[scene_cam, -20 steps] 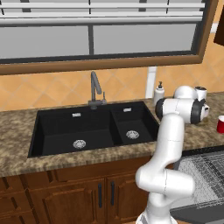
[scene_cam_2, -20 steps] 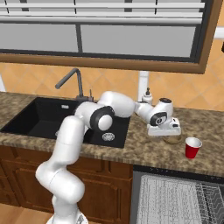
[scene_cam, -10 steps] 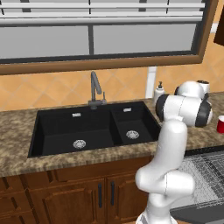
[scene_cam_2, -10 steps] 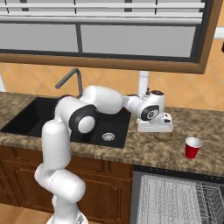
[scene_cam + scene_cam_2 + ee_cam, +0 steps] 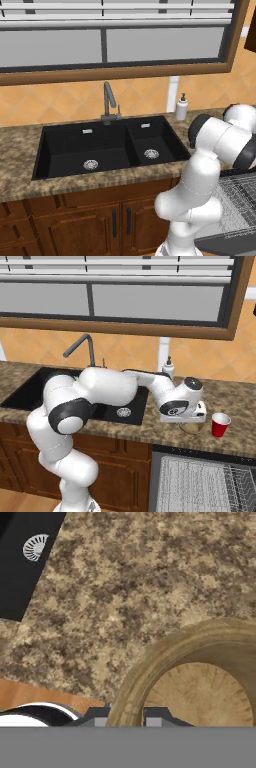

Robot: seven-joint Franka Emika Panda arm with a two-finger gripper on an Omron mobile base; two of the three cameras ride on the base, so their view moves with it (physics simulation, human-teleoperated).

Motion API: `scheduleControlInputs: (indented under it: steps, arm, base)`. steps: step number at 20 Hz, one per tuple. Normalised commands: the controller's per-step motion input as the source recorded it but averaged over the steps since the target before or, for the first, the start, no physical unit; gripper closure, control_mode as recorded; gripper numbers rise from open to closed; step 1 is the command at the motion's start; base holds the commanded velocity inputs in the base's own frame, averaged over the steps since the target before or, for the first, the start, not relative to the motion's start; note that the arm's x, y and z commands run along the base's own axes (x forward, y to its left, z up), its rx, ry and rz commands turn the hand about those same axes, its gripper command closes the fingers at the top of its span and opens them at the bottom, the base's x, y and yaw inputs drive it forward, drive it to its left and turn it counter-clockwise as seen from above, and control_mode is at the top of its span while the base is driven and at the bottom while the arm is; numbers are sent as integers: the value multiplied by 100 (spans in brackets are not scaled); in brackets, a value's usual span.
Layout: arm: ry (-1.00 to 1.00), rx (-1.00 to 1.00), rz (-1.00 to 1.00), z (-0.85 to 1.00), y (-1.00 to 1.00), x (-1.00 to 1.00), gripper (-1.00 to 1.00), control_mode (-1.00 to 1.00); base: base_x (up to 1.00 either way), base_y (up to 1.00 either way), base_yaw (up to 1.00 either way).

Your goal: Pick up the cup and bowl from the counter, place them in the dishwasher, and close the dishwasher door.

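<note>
The tan-brown bowl [image 5: 194, 429] is held in my gripper, lifted off the granite counter [image 5: 235, 443] right of the sink. In the hand view the two fingertips [image 5: 100, 714] stand on either side of the bowl's [image 5: 200, 682] near-left rim, the gap no wider than the rim, so my gripper [image 5: 126, 716] is shut on it. Just right of the bowl, the red cup [image 5: 220, 424] stands upright. The dishwasher's grey wire rack [image 5: 200, 483] lies pulled out below the counter, also seen as the rack [image 5: 241, 200] above the dark door [image 5: 225, 244].
The black double sink [image 5: 107, 145] with its faucet [image 5: 108, 102] lies to the left. A white soap dispenser [image 5: 168, 368] stands at the back wall behind my hand. Wooden cabinets [image 5: 90, 222] sit under the counter.
My hand has come toward the front edge of the counter with the bowl. The arm's elbow has swung forward. The cup has stayed put.
</note>
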Motion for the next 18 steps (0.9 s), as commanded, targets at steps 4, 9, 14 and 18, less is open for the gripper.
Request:
scheduleControlInputs:
  steps: [4,9,14,18]
  arm:
    - [-19,33,13,0,-100,-100,100,-100]
    - [-16,21,13,3,-76,-100,100,-100]
    - [-40,15,9,37,-47,-100,100,-100]
    - [-24,18,10,34,-73,-100,100,-100]
  base:
    - [0,0,0]
    - [0,0,0]
    - [0,0,0]
    - [0,0,0]
